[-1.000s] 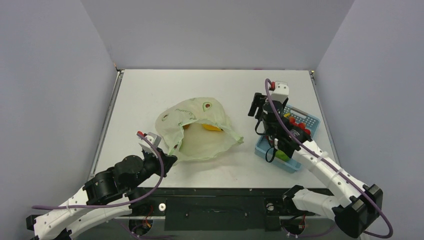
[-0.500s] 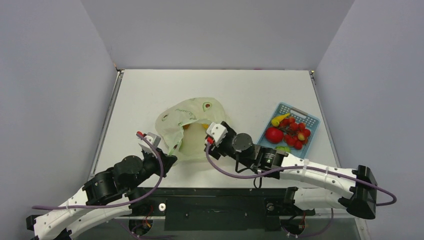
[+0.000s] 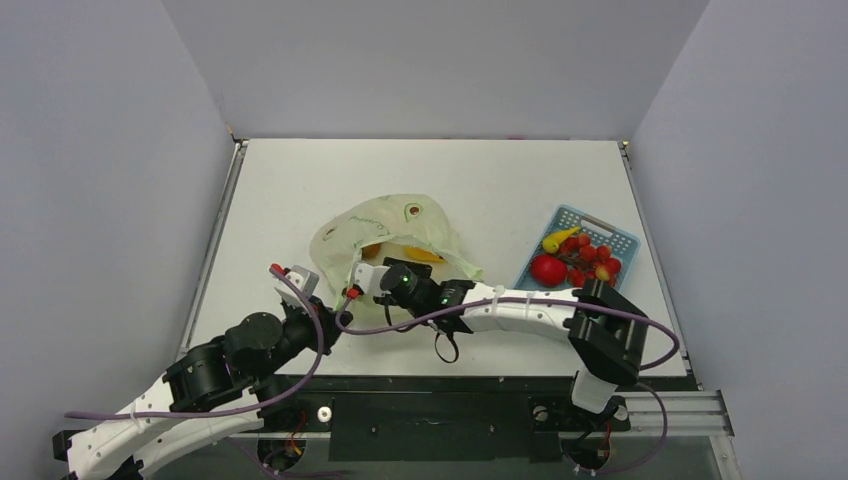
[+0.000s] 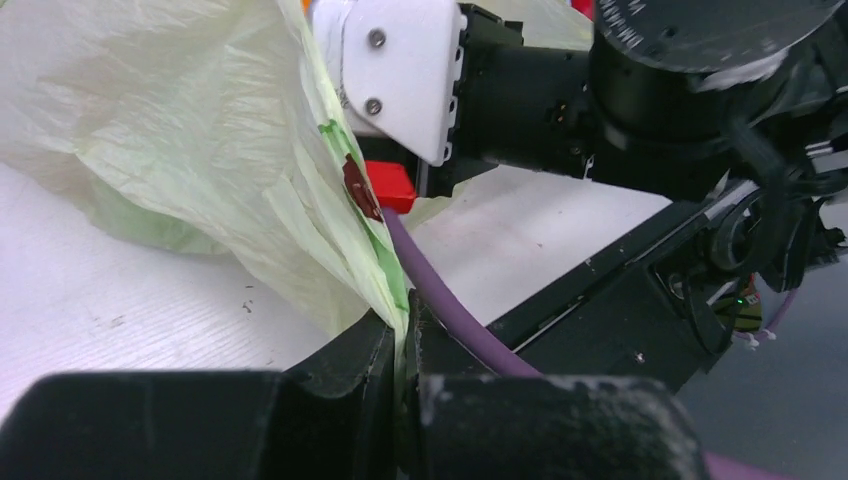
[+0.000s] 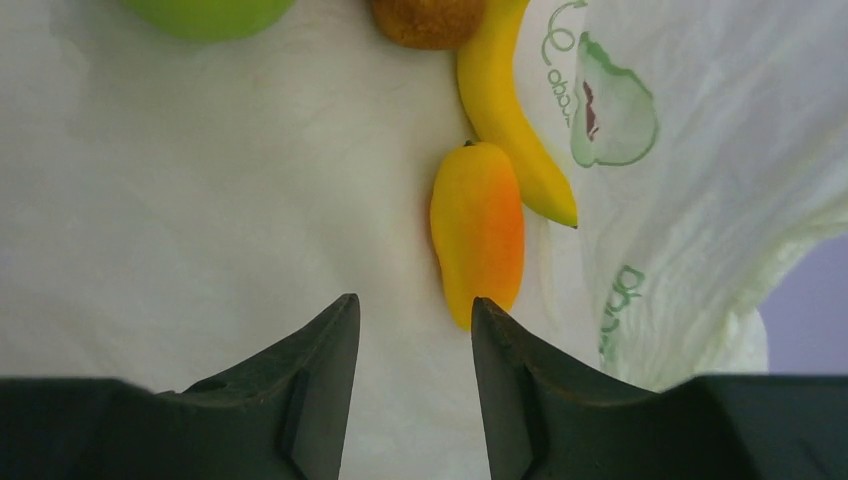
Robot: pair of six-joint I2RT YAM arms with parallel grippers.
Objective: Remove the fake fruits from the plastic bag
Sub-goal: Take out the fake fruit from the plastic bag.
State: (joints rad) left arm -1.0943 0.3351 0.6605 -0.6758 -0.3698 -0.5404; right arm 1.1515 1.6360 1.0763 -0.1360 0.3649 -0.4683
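The plastic bag [image 3: 400,225] lies mid-table, pale yellow-green with brown spots. My left gripper [image 3: 340,318] is shut on the bag's near edge [image 4: 300,200]; its jaws pinch the film. My right gripper [image 3: 362,272] reaches into the bag's mouth and is open and empty [image 5: 412,305]. Inside the bag lie an orange-yellow mango-shaped fruit [image 5: 478,230], just ahead of my right fingertip, a yellow banana [image 5: 510,110], a brown fruit [image 5: 428,20] and a green fruit [image 5: 205,12]. Yellow fruit shows through the bag's mouth in the top view [image 3: 425,254].
A blue lattice basket [image 3: 622,240] at the right holds a red tomato-like fruit [image 3: 547,269], small red fruits [image 3: 588,258] and a yellow one [image 3: 554,241]. The right arm [image 3: 520,310] stretches across the table's front. The right arm's wrist shows in the upper right of the left wrist view [image 4: 600,90].
The right arm has swung left from the basket across the table, and its gripper is now inside the bag's mouth. The left gripper has stayed put, holding the bag's edge.
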